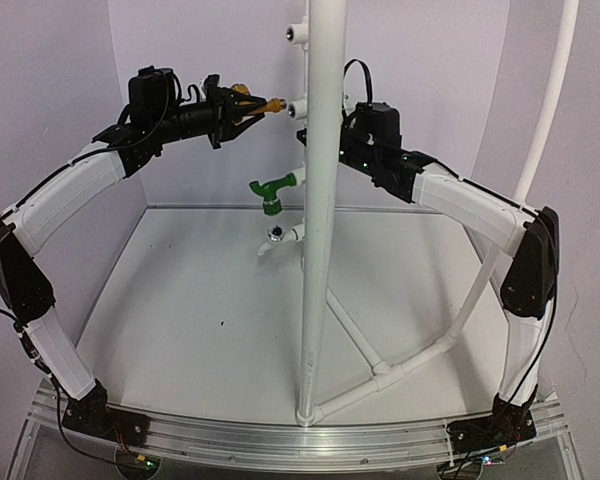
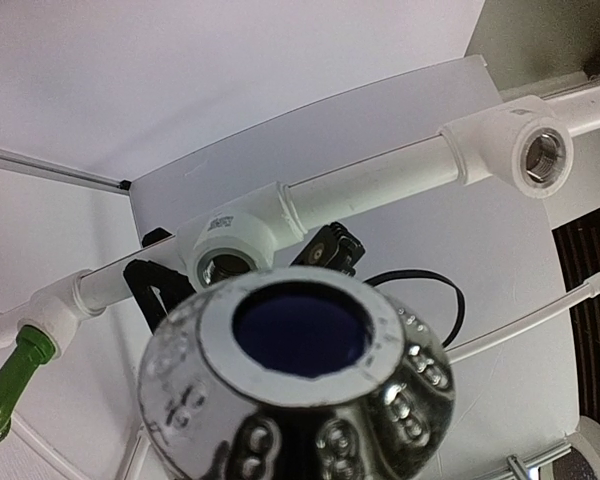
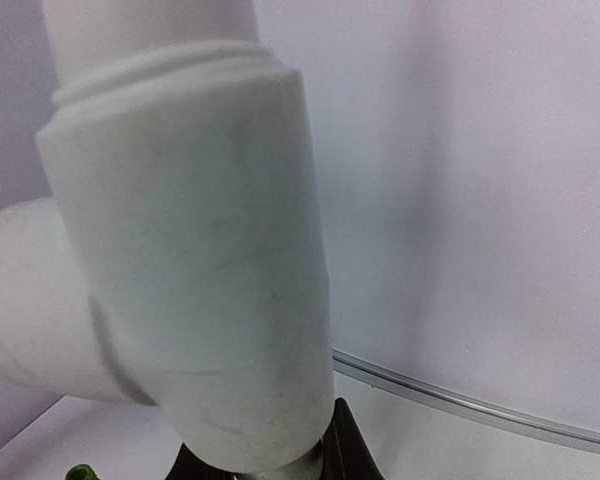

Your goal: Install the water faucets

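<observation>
Step in hand: second tap of two. Green faucet (image 1: 276,188) is already seated in its fitting, centre of the overhead frame, spout down. Brass faucet (image 1: 263,102) is clenched in my left gripper (image 1: 244,108), upper left of centre. Its stem is aimed at the open white fitting (image 1: 300,108) and is just short of it, not yet entered.

Next move calls for: stem lined square on the threaded hole, pushed in, then turned. A crooked start would likely cross the thread.

Right gripper (image 1: 348,140): at the pipe rack, behind the thick white post (image 1: 320,260). Its own camera shows a fitting filling the left of the frame and black fingers (image 3: 342,452) cut off at the bottom edge. Gripping or merely alongside, I cannot tell.

Hidden: the left camera is mostly blocked by the tap's chrome knob (image 2: 300,380), so the stem tip is unseen there. A lower opening possibly holds a white part, too small to tell.
</observation>
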